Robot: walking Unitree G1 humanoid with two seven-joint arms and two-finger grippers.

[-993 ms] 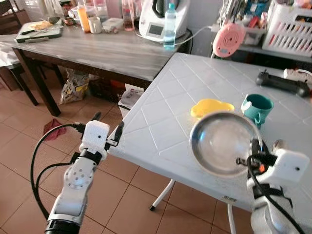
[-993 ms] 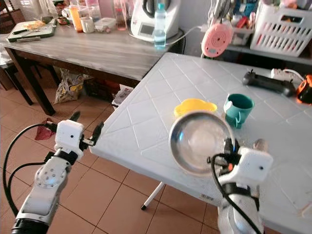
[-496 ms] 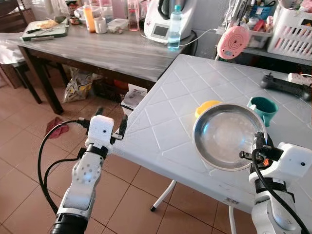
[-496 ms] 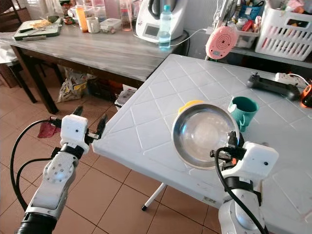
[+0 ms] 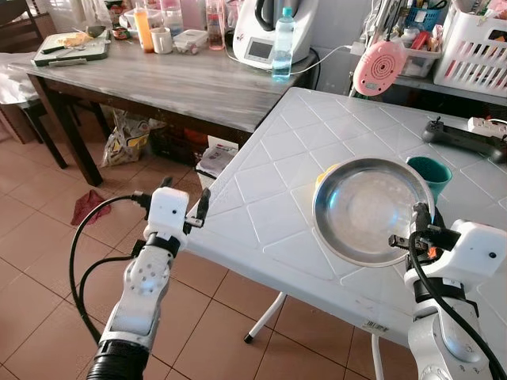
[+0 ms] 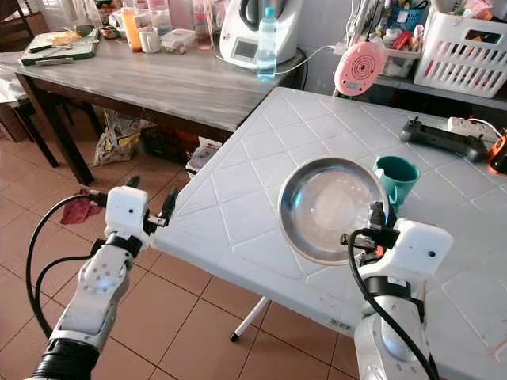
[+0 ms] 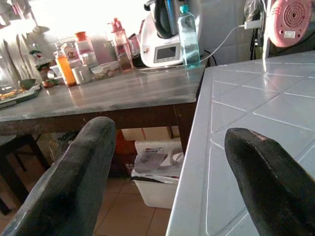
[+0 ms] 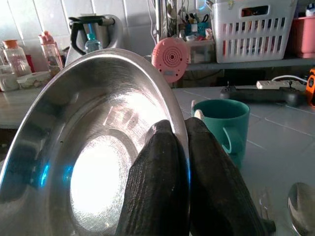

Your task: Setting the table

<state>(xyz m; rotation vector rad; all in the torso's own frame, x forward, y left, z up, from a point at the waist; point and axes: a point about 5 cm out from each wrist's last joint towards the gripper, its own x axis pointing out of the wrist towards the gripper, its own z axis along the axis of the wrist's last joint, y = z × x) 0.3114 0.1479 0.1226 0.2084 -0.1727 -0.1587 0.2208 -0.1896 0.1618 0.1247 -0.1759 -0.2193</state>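
Above the near part of the white tiled table [image 5: 261, 182], the right gripper [image 6: 377, 222] pinches the rim of a steel plate [image 5: 371, 207], its two black fingers [image 8: 162, 187] pressed on either side of the metal edge. The plate is tilted, its far rim hiding a yellow dish [image 5: 323, 173] and overlapping the teal mug [image 6: 395, 176] behind it.

To set it down well, I judge the wrist should level the plate first — a tilted rim would strike the tiles and skid — and the landing spot should be the bare tiles nearer the table edge, away from the mug and the yellow dish. The fingers should part only once the base sits flat. The spoon [image 8: 301, 200] beside the gripper should be kept out of the way.

The left gripper [image 5: 184, 207] hangs just off the table's corner over the floor, fingers spread and holding nothing.

Compared with a second ago, the plate is tilted about as before but held a little higher; it also covers more of the yellow dish. The camera has shifted too, so part of that change is only viewpoint.
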